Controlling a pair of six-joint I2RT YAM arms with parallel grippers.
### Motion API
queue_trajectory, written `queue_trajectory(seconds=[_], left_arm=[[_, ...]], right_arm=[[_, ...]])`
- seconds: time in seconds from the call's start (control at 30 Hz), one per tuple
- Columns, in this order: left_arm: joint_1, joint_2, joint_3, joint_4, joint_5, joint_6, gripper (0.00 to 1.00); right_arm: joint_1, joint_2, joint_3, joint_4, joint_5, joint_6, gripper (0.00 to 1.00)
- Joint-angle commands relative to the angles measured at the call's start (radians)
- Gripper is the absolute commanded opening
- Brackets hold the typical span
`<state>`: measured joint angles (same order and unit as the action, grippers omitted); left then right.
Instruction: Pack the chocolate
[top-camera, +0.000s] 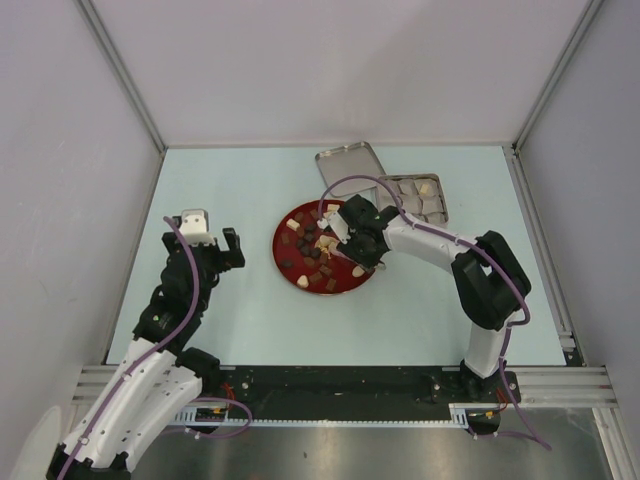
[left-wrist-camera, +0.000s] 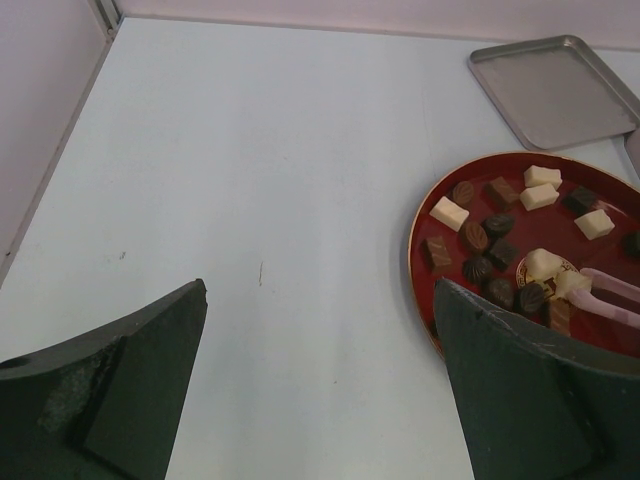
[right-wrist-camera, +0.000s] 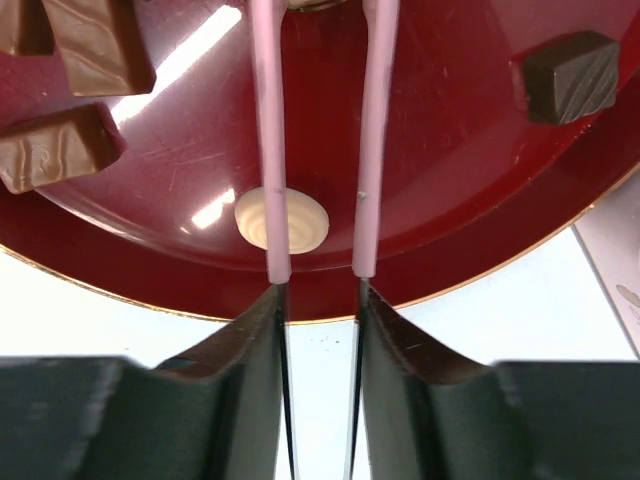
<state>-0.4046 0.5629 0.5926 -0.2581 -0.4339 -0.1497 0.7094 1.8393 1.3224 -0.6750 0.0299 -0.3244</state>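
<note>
Top external: red plate (top-camera: 283, 245) sits mid-table (top-camera: 220, 180). The chocolate (top-camera: 302, 283) is scattered over it, dark brown, reddish-brown and cream pieces. Just far-right of the plate is a compartmented tin (top-camera: 410, 178) with one cream piece in its cells. Its flat lid (top-camera: 350, 163) lies beside it on the left.

Right wrist: right gripper (right-wrist-camera: 320, 310) is clenched on the pink tongs (right-wrist-camera: 267, 150), one finger pressing each arm from outside. The tong arms run parallel with a gap between them, and their tips are out of view. A cream oval piece (right-wrist-camera: 295, 222) lies partly under the left arm, near the plate rim.

Left wrist: left gripper (left-wrist-camera: 320, 390) is released, fingers wide apart with nothing between them, over bare table left of the plate.
</note>
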Motion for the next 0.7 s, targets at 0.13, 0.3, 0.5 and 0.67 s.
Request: queue_trajectory(seconds=[0.13,0.3,0.5,0.67], left_arm=[[-0.007,-0.003,-0.005,0.008,0.007,-0.004,1.0],[-0.007,-0.006,-0.005,0.005,0.009,-0.005,1.0],[-0.005,-0.012,-0.002,0.002,0.009,-0.01,1.0],[-0.005,-0.03,0.001,-0.01,0.0,-0.017,1.0]], right_arm=[[-0.001,-0.029,0.005,0.008,0.03,-0.005,0.17],[-0.036,-0.087,0.005,0.008,0.013,0.03,0.1],[-0.103,-0.158,0.005,0.022,-0.047,0.088,0.03],[-0.18,-0.219,0.004,0.064,-0.068,0.148,0.0]])
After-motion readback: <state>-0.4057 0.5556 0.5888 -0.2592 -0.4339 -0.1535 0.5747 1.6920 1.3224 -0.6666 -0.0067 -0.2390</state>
